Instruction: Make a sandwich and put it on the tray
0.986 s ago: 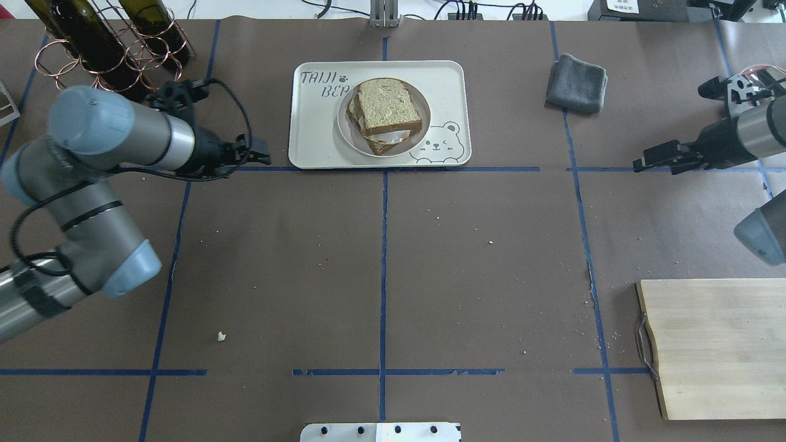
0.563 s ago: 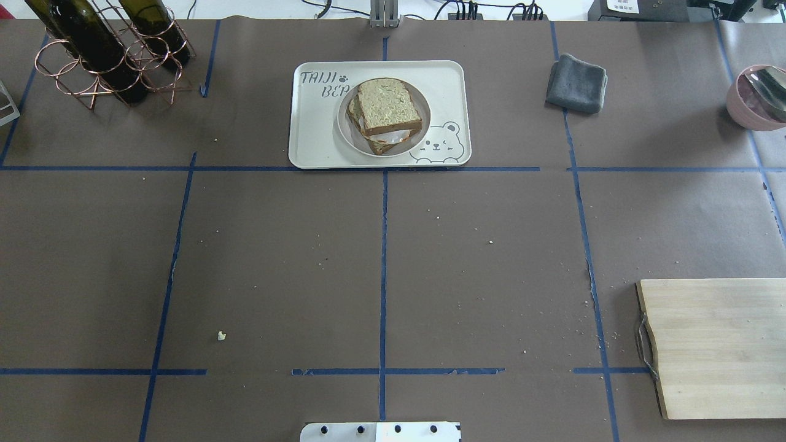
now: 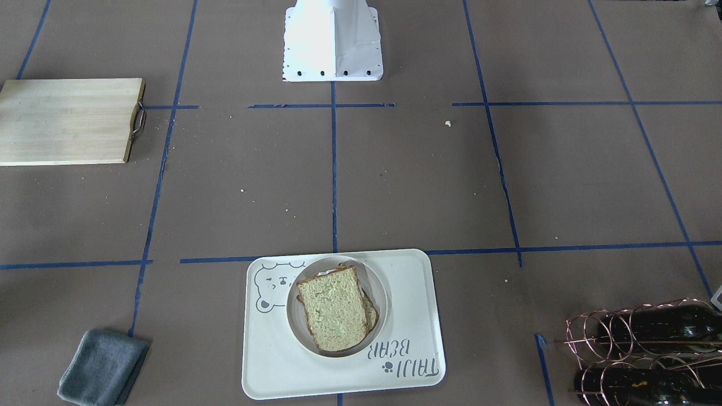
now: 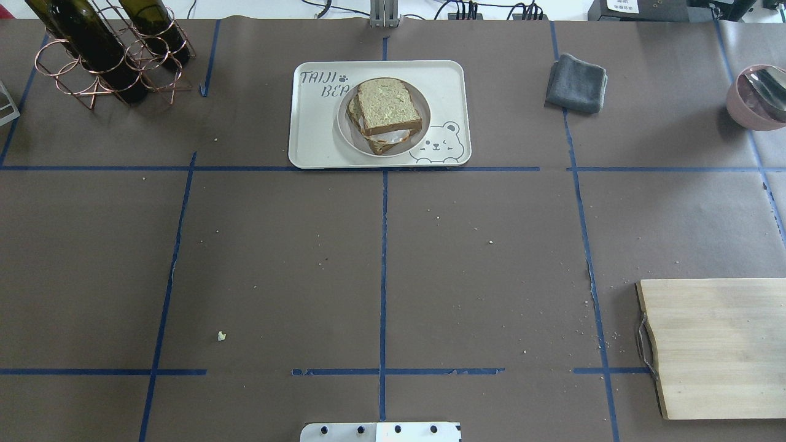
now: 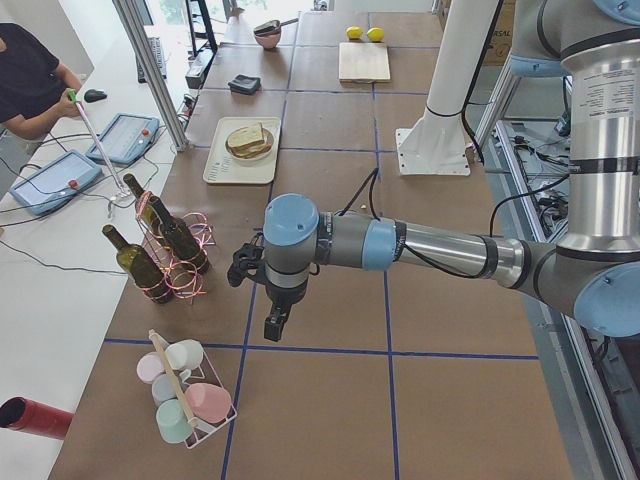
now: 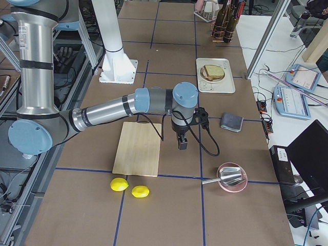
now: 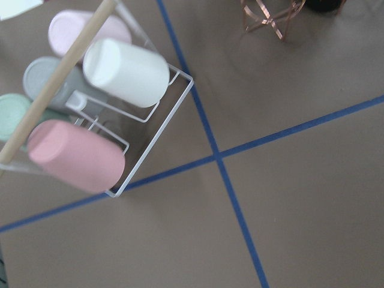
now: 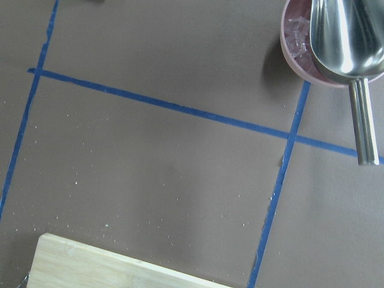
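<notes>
The sandwich [image 4: 390, 109], two tan bread slices with white egg showing at the lower edge, lies on a small round white plate [image 4: 422, 127] on the white bear tray [image 4: 316, 138] at the table's far middle. It also shows in the front-facing view [image 3: 333, 313] on the tray [image 3: 409, 293]. Neither arm is in the overhead or front-facing view. The left gripper [image 5: 275, 328] hangs over the table's left end, far from the tray. The right gripper [image 6: 182, 144] hangs beside the wooden board. I cannot tell whether either is open or shut.
A copper rack with wine bottles [image 4: 110, 55] stands back left. A grey cloth [image 4: 577, 83] and a pink bowl with a metal scoop [image 4: 758, 98] are back right. A wooden board [image 4: 718, 347] lies front right. A wire rack of cups [image 7: 90, 120] is under the left wrist.
One second ago both arms were at the overhead view's left and right edges. They have drawn out of that view. The sandwich and tray have not moved.
</notes>
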You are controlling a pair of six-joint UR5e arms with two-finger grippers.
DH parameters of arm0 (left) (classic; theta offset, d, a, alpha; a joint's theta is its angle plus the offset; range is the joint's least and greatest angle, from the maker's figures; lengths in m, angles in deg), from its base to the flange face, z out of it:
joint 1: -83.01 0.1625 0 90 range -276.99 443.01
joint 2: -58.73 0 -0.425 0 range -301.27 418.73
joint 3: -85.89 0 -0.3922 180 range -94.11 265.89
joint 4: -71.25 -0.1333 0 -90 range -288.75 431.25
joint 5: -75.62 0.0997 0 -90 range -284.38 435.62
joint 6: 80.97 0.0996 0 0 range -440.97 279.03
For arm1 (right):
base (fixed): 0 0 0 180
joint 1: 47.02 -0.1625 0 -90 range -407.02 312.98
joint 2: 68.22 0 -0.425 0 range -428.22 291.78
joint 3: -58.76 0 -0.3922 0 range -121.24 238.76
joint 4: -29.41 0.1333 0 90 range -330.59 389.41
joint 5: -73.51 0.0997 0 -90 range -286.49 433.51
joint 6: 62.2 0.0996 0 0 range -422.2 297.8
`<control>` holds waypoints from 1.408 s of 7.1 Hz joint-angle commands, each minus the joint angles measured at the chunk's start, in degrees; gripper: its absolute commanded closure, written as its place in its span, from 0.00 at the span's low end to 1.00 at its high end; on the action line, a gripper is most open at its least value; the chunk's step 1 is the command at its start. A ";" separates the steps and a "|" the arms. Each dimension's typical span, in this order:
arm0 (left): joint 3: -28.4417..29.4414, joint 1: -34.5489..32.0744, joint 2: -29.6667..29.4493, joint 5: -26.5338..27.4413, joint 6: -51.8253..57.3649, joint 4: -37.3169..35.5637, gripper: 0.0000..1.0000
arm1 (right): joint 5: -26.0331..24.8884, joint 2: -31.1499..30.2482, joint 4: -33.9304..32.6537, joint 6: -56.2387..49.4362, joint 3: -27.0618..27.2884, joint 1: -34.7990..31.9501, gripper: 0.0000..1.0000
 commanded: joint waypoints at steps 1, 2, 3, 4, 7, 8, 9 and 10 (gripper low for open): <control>0.15 -0.45 1.75 -3.26 0.82 -3.15 0.00 | -0.62 -0.55 -0.43 0.22 -0.15 0.20 0.00; -0.02 -0.37 1.94 -4.39 0.99 -3.06 0.00 | -0.89 -0.72 -0.25 -0.31 -0.24 0.29 0.00; 0.50 -0.02 1.94 -5.71 1.26 -2.89 0.00 | -1.68 -1.77 1.14 -0.83 -0.93 0.81 0.00; 0.85 -0.10 2.03 -5.64 1.08 -2.10 0.00 | -2.82 -2.48 4.72 -1.01 -1.12 2.39 0.00; 0.85 -0.28 0.54 -2.30 1.26 -2.09 0.00 | -1.87 -2.57 5.20 0.04 -3.65 3.54 0.00; 1.03 0.42 0.62 -2.30 1.26 -2.01 0.00 | -2.03 -2.66 5.28 -0.39 -4.71 3.54 0.00; 2.60 0.77 0.71 -2.21 1.08 -2.01 0.00 | -1.95 -3.18 5.28 -0.22 -4.29 3.54 0.00; 4.09 1.04 0.54 -2.29 0.91 -1.49 0.00 | -2.90 -4.14 5.11 -0.05 -2.19 3.54 0.00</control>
